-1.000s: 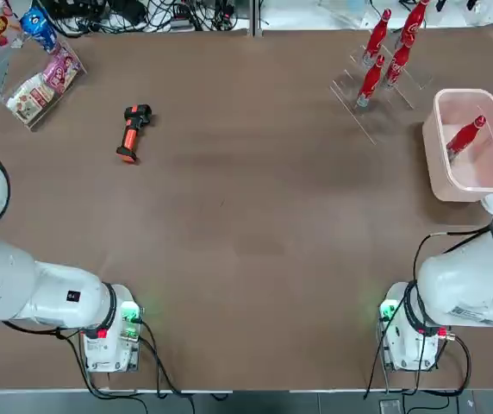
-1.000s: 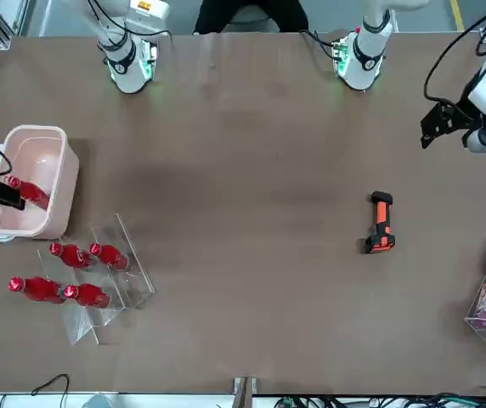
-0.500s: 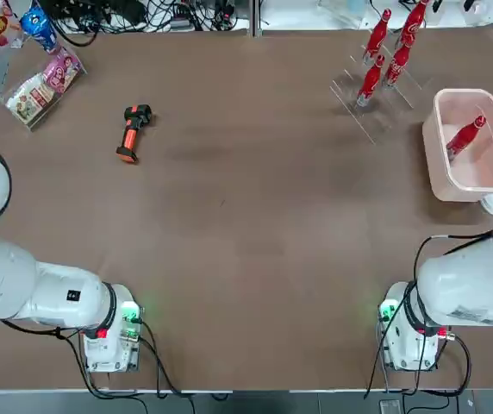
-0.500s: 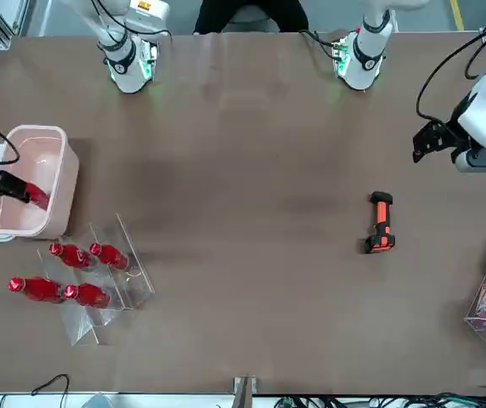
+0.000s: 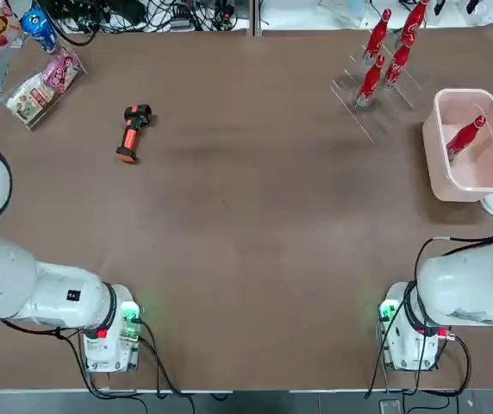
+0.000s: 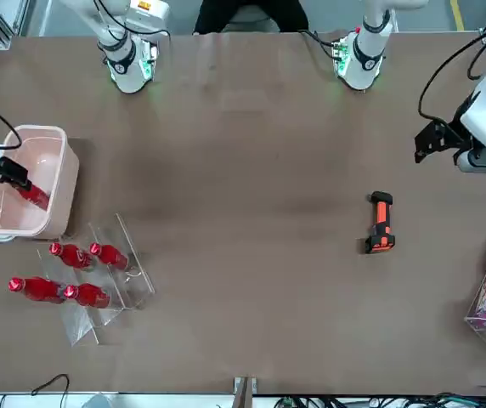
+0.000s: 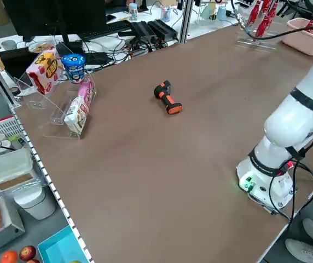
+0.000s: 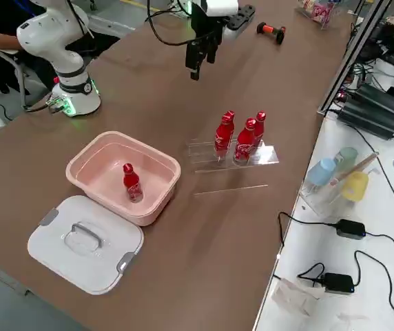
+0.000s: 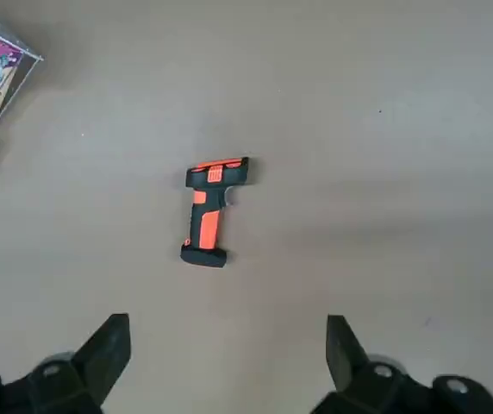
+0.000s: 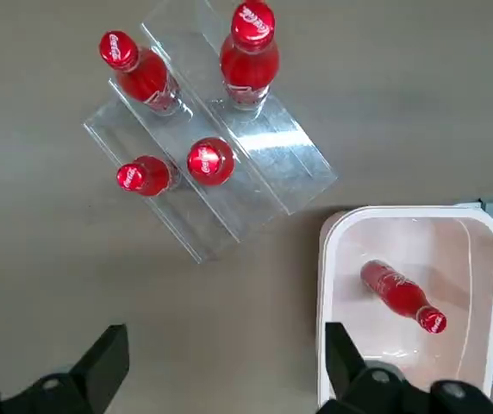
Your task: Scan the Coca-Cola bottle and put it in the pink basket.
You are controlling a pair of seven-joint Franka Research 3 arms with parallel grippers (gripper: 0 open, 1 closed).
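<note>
Front view — clear stand [image 6: 128, 297] holds four bottles [image 6: 73, 256] | scanner [image 6: 381, 223] — lying apart

We see a broad, matte brown table [image 5: 255, 259] lit softly, with faint glare across its surface. Beyond its far edge we find a white desk [image 7: 204, 25] carrying a black monitor [image 7: 58, 16] and tangled black cables [image 5: 173, 14]; an upright metal post [image 7: 186, 21] stands between the two. The floor [image 8: 18, 303] is grey, marked by a yellow stripe [image 6: 457, 14]. Beside the table we notice a white lidded bin [image 7: 36, 203], a bright blue tray [image 7: 62, 247] and a white basket [image 7: 2, 129] with a red rim.
</note>
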